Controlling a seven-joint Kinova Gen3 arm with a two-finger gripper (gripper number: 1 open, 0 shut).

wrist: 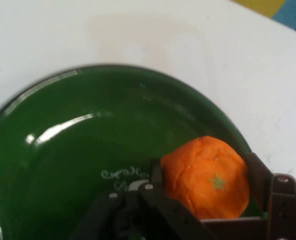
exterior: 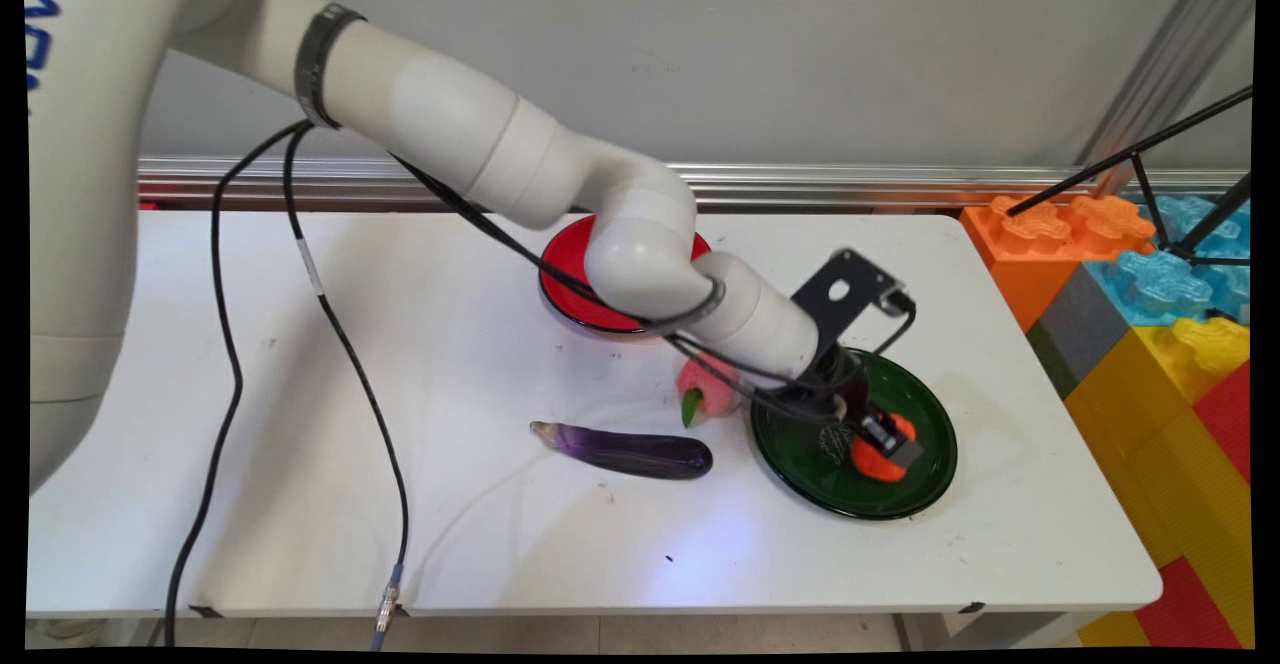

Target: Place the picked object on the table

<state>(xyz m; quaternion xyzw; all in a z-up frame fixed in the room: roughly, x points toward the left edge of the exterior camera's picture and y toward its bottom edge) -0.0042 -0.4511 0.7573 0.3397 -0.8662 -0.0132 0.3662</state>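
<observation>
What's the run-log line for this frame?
claw: shut on orange | orange: in green plate | peach: beside plate, on table | eggplant: on table | red plate: behind arm

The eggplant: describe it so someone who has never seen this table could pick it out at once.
On the white table, find the green plate at the right. Just left of it, toward the near edge, lies the eggplant, flat on the bare tabletop. It is the only long, dark purple item; the pink fruit beside it is round.
</observation>
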